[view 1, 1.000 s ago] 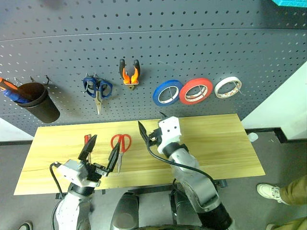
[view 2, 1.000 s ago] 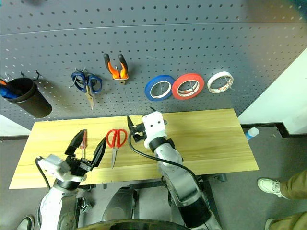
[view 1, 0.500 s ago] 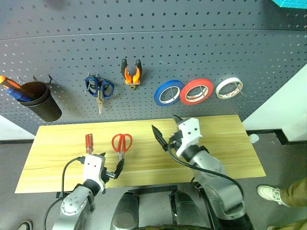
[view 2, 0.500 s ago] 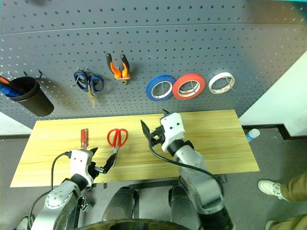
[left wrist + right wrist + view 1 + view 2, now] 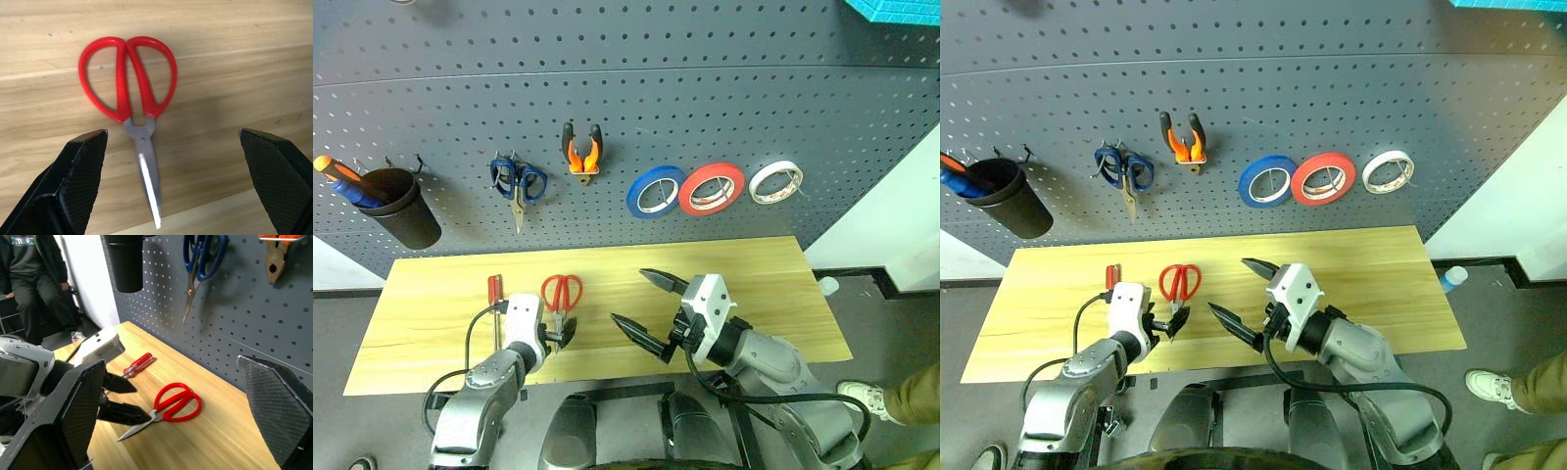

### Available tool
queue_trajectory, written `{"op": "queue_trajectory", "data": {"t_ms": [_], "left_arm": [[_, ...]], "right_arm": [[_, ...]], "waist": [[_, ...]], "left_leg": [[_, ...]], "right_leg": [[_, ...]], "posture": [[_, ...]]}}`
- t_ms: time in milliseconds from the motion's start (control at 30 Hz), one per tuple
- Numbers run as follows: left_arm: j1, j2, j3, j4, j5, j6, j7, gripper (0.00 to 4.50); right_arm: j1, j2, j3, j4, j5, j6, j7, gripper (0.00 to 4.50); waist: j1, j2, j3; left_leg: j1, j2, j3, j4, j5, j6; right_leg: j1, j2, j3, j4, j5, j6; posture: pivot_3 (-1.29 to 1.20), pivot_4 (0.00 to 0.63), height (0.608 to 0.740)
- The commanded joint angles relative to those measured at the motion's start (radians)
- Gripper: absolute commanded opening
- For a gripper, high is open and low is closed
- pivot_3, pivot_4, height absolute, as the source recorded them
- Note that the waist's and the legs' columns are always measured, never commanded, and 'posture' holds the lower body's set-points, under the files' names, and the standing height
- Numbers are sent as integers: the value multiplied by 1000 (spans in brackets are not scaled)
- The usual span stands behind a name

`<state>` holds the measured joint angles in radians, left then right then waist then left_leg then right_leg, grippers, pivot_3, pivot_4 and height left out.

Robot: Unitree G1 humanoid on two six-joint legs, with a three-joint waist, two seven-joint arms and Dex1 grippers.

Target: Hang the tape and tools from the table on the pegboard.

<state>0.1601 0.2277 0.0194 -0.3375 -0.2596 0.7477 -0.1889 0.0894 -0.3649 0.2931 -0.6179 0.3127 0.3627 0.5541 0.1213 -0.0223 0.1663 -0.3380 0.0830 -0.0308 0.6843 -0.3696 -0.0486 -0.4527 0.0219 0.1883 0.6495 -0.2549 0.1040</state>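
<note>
Red-handled steel scissors (image 5: 134, 112) lie closed and flat on the light yellow wooden table (image 5: 773, 284), blades toward its near edge. The left gripper (image 5: 176, 181) hovers above, seemingly not touching, fingers spread wide; the right gripper (image 5: 648, 308) is likewise spread, holding nothing.

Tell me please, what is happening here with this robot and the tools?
The robot is hanging tools on the pegboard. The pliers and the red tape already hang there. The red scissors and the small red screwdriver lie on the table. The left gripper, open, points at the scissors' blades. The right gripper hangs open, holding nothing.
</note>
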Motion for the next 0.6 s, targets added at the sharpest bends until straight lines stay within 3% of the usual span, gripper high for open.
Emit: {"op": "queue_trajectory", "data": {"t_ms": [33, 267, 600], "left_arm": [[-31, -12, 17, -19, 11, 53, 42, 4500], [-139, -13, 41, 64, 41, 168, 106, 4500], [-223, -26, -15, 220, 86, 170, 100, 4500]], "right_arm": [[-8, 12, 18, -1, -20, -28, -7, 4490], [-6, 17, 23, 11, -41, -36, -21, 4490], [3, 26, 30, -1, -59, -30, -38, 4490]], "waist": [[2, 0, 0], [3, -1, -2], [5, -2, -2]], "left_leg": [[0, 0, 0, 0, 0, 0], [0, 0, -1, 0, 0, -1], [0, 0, -1, 0, 1, -2]], "right_leg": [[0, 0, 0, 0, 0, 0], [0, 0, 0, 0, 0, 0], [1, 0, 0, 0, 0, 0]], "posture": [[309, 118, 703], [311, 120, 703], [300, 120, 703]]}}
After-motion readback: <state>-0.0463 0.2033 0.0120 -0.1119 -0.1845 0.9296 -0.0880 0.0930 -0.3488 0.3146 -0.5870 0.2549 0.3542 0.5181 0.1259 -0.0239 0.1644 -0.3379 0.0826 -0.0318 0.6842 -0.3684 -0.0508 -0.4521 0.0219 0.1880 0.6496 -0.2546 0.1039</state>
